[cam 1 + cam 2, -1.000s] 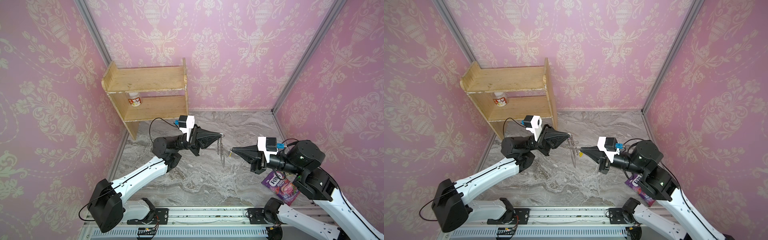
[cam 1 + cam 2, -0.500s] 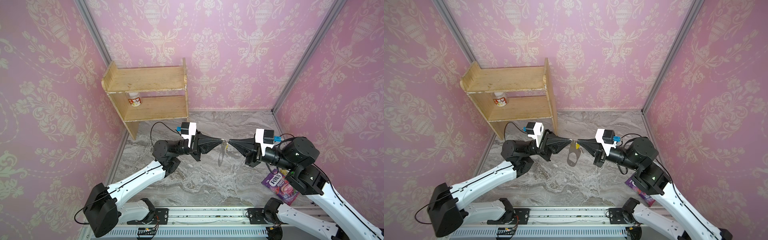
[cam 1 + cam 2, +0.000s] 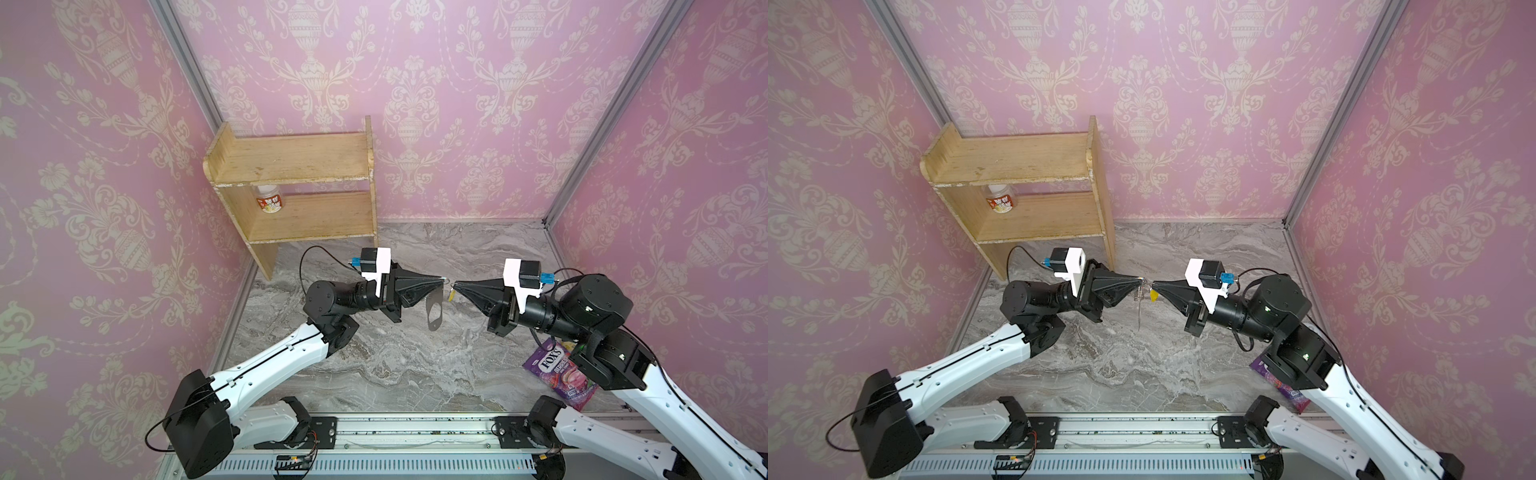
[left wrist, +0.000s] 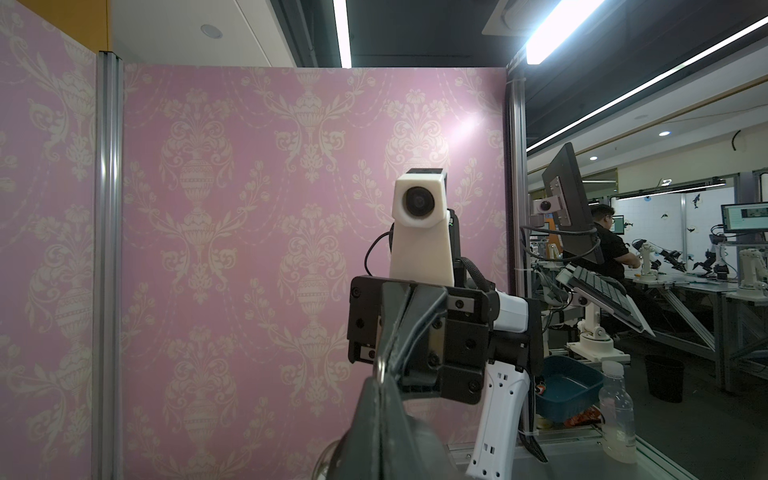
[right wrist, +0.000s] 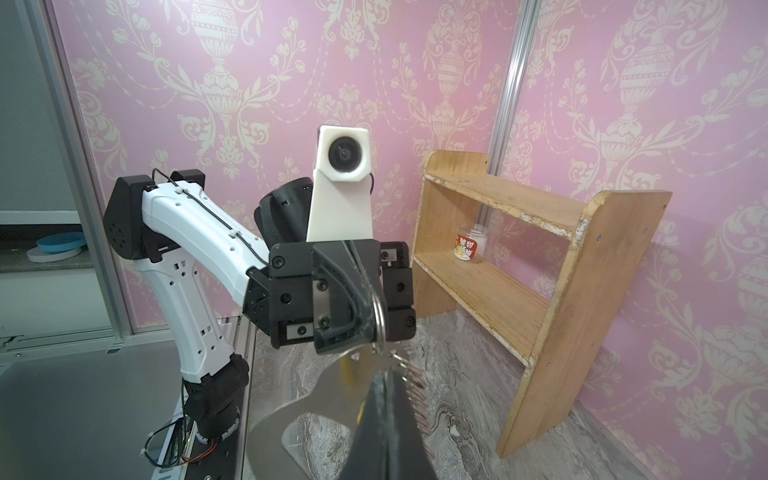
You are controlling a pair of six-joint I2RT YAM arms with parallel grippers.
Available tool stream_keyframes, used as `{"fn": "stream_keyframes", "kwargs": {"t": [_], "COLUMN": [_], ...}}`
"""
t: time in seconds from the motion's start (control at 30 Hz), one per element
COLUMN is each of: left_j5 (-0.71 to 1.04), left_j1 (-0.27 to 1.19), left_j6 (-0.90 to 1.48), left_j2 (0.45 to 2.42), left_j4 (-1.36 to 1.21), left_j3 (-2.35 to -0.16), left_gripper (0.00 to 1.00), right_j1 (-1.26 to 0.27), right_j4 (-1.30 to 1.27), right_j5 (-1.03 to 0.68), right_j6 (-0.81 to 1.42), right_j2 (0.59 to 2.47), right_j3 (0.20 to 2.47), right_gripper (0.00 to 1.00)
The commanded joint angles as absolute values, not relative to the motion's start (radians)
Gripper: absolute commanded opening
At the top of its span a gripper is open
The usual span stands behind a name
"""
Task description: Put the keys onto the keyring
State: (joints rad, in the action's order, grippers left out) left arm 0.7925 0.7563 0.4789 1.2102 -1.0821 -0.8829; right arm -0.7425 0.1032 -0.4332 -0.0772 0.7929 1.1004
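The key (image 3: 450, 295) hangs in mid-air just under the tip of the right claw (image 3: 455, 285), which is closed and appears to pinch the key's loop end. Just beside it, the keyring (image 3: 434, 309) dangles from the closed left claw (image 3: 442, 281), above the desk (image 3: 395, 374). We judge the threading not yet done.

Risks we note:
- Both grips sit at the extreme tips, so a slight sideways push could twist the loop free.
- The keyring hangs loose and may swing or turn away.
- A dropped key would be hard to retrieve from the desk.
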Motion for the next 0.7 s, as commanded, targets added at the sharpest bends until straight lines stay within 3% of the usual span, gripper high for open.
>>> {"fn": "stream_keyframes", "kwargs": {"t": [0.0, 0.67], "left_j5": [0.772, 0.780], "left_j1": [0.762, 0.765], "left_j6": [0.448, 0.440], "left_j2": [1.192, 1.180], "left_j4": [-1.087, -1.065], "left_j3": [-0.883, -0.877], "left_gripper": [0.00, 0.00], "right_j1": [-0.753, -0.757], "right_j4": [0.106, 0.071], "right_j5": [-0.428, -0.443], "right_j6": [-0.075, -0.086], "right_j2": [0.778, 0.817], "right_j3": [1.127, 1.149], "right_gripper": [0.00, 0.00]}}
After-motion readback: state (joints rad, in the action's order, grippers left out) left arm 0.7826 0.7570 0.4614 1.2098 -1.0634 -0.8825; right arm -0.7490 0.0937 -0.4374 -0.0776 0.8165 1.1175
